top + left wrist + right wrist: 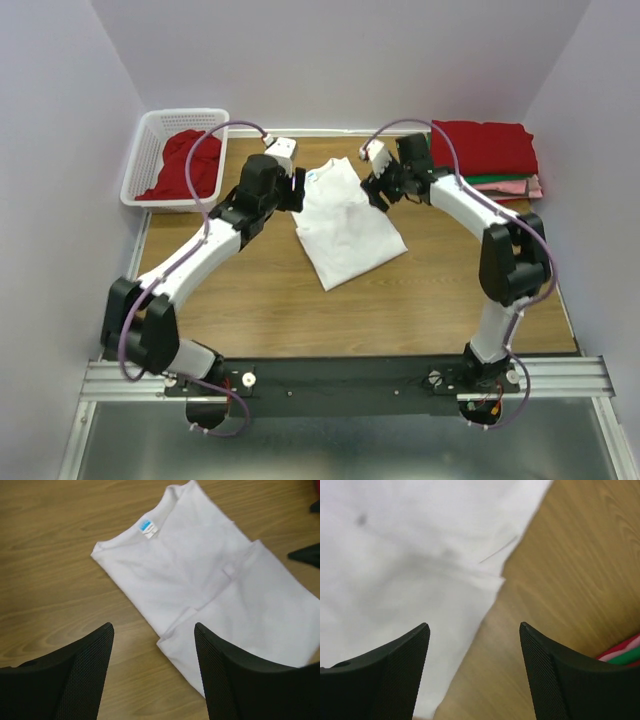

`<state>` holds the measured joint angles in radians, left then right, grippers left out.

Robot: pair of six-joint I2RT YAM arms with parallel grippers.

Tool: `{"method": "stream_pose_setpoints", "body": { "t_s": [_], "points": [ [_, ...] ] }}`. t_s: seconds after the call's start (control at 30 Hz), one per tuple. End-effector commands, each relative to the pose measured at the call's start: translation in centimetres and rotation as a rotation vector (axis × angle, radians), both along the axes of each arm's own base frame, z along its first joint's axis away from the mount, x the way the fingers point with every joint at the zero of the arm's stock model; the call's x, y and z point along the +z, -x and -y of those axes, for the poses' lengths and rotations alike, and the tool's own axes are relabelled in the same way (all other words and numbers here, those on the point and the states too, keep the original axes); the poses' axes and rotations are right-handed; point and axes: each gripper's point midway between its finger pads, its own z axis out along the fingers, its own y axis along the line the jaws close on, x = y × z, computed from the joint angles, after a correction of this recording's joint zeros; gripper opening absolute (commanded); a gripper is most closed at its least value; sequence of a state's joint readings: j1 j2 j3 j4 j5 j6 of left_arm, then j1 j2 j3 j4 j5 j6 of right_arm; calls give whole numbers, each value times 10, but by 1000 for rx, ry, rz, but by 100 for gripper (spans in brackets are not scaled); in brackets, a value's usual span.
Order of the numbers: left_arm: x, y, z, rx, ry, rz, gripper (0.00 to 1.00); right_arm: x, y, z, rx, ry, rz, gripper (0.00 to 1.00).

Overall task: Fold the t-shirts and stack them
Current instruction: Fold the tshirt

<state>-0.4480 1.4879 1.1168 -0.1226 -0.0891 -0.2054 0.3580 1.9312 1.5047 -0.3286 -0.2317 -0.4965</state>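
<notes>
- Cloth is what I am handling here: the white t-shirt point(345, 222) looks light, thin and limp. I judge it will sag and slide on the wood rather than keep a crease by itself.
- It lies flat toward the far edge of the table point(250, 300), about midway between the side edges. The collar and blue neck label point(146, 526) point to the far edge, and the sides are already turned in to a long narrow shape.
- The left gripper point(296, 190) hangs just beside the collar end on its left, fingers spread and gripping nothing. My wrist view shows only cloth and wood between them.
- The right gripper point(375, 188) mirrors it on the right of the collar end, likewise spread and empty.
- Where I would take hold: pinch all layers at the two collar-end corners, one per gripper, so the fold travels evenly. A single-layer pinch would likely pull the tucked sides open.
- Count:
  - One white t-shirt on the open wood.
  - One stack point(485, 150) at the far right corner, red on top with green and pink edges below, so at least three.
  - One basket point(140, 165) at the far left corner holding red cloth point(185, 165); how many shirts that is I cannot tell.
</notes>
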Motion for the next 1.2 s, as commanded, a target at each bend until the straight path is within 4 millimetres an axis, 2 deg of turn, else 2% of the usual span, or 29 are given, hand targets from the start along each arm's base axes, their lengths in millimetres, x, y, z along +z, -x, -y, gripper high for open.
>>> {"method": "stream_pose_setpoints", "body": {
  "t_s": [0.0,0.03,0.07,0.1,0.17,0.2,0.23,0.27,0.3,0.33,0.37,0.4,0.47,0.53,0.57,0.67,0.7,0.77,0.8,0.9,1.1,1.17],
  "points": [
    [15,56,41,-341,-110,97,73,-7,103,-4,378,-15,-127,80],
    [13,67,49,-393,-149,122,73,-7,103,-1,396,-14,-121,80],
    [4,77,52,-426,-196,141,73,-16,116,7,399,-6,-149,80],
    [10,86,55,-445,-233,192,74,-19,119,12,387,-11,-163,80],
    [-1,113,72,-589,-360,281,74,-20,124,30,335,-65,-206,80],
    [3,122,76,-631,-393,331,74,-19,123,43,300,-90,-224,80],
    [-9,131,76,-692,-459,352,74,-18,127,47,293,-109,-237,80],
    [-9,147,89,-772,-468,396,74,-15,134,50,319,-122,-230,80],
    [-14,154,92,-808,-492,407,74,-16,141,52,342,-114,-233,80],
    [-25,173,102,-903,-511,432,74,-16,160,54,439,-88,-212,80],
    [-32,182,106,-947,-521,434,74,-17,164,54,491,-74,-196,80],
    [-42,190,109,-982,-537,428,74,-21,181,58,529,-60,-188,80],
    [-63,206,119,-1048,-567,427,73,-23,189,60,615,-19,-118,80],
    [-72,203,123,-1025,-601,410,72,-21,191,59,629,-22,-101,80],
    [-88,201,124,-1022,-632,364,71,-19,191,58,621,-35,-107,80],
    [-100,190,130,-983,-663,325,69,-16,187,53,614,-62,-118,80],
    [-115,185,127,-957,-700,284,69,-16,187,52,614,-70,-121,81],
    [-125,178,127,-929,-725,255,69,-16,187,52,610,-78,-125,81],
    [-139,177,125,-930,-750,223,69,-17,188,53,608,-74,-126,81],
    [-152,174,121,-902,-777,189,68,-21,189,57,600,-55,-134,81],
    [-162,161,105,-831,-832,151,65,-29,192,60,613,-33,-137,81],
    [-170,160,100,-824,-847,116,61,-30,192,60,619,-32,-137,84]
  ]
}}
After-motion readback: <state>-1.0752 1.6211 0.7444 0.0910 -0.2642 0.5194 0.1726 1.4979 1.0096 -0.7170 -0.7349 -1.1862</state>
